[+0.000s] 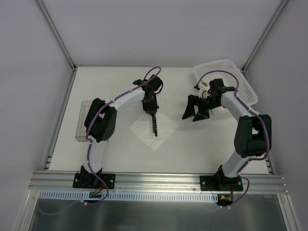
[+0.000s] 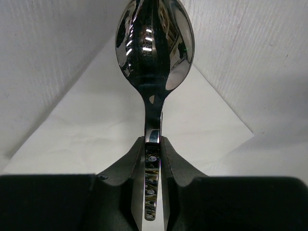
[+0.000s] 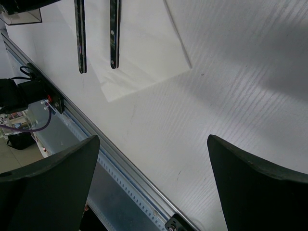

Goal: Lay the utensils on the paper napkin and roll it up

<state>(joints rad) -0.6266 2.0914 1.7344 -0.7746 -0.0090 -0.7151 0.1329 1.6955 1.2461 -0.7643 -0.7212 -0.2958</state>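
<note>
Left pincer (image 2: 154,161) clenched on the spoon (image 2: 155,53) by its slim handle, mirror-bright silver bowl out front over the white napkin (image 2: 91,134) lying cornerwise on the worktop (image 1: 207,144); right pincer (image 3: 153,144) gapes wide, released.

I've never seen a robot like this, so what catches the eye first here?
A shiny spoon fills the left wrist view, its handle pinched between the left fingers over the white paper napkin at mid-table. To the right, the right fingers stand wide open and empty, near a white lattice basket in the far right corner.
</note>
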